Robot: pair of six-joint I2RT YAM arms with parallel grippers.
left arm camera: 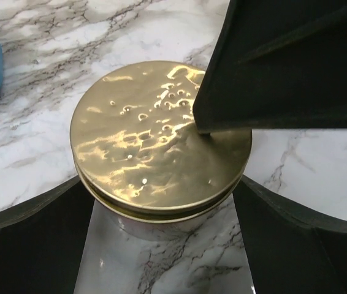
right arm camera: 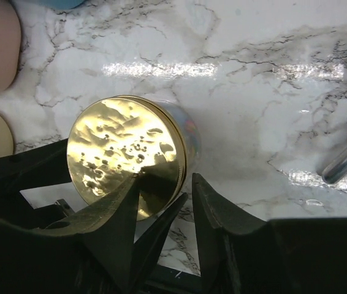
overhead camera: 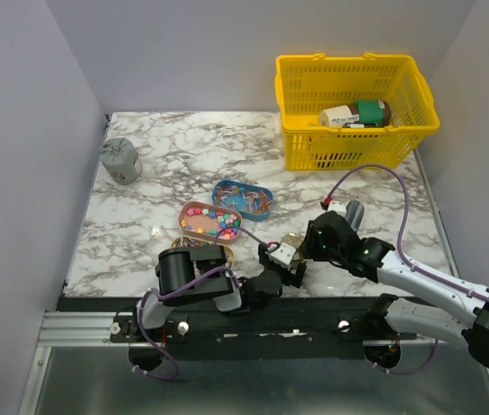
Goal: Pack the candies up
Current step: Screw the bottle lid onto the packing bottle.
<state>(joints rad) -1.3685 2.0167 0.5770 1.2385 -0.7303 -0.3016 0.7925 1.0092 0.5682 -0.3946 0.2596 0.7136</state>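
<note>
The candies [overhead camera: 212,220] lie in an open pink tin, with more in a blue tin [overhead camera: 243,198] behind it. A small gold-lidded jar [overhead camera: 293,241] stands near the table's front edge. My left gripper [overhead camera: 281,259] has its jaws open around the jar's sides just under the lid [left arm camera: 155,135]. My right gripper [overhead camera: 309,246] is partly closed over the jar [right arm camera: 121,165]. One of its fingertips [left arm camera: 201,125] rests on the lid and the other hangs just outside the rim [right arm camera: 213,202].
A yellow basket [overhead camera: 301,138] holding a few packets stands at the back right. A grey pouch [overhead camera: 120,161] is at the far left. A tan tin [overhead camera: 210,252] lies by my left arm. A silver handle [right arm camera: 345,162] lies right of the jar.
</note>
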